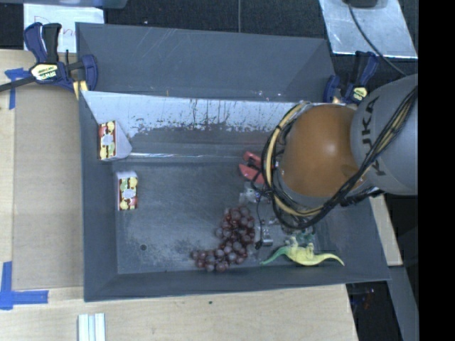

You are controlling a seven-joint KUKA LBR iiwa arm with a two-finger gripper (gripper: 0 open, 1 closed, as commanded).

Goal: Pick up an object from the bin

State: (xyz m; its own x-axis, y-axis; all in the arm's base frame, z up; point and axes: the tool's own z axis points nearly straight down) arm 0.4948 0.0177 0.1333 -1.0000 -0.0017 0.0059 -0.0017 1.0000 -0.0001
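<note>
1. The gripper [263, 224] is hanging low near the bin's [178, 119] lower-right corner, just beside the right end of a bunch of dark red grapes [229, 241]. From that position, the grapes are looking like the likeliest pick.
2. A yellow-green toy lizard [307, 256] is lying along the lower wall, just right of the gripper.
3. A small patterned packet [127, 192] is lying near the left wall, and a second packet [106, 139] is leaning in the upper-left corner, both well apart from the gripper.
4. The arm's orange cover [316, 155] is hiding much of the gripper, so I cannot tell whether it is wide or narrow, or whether it is touching the grapes. A red thing [250, 163] is peeking out beside the cover, too hidden to name.
</note>
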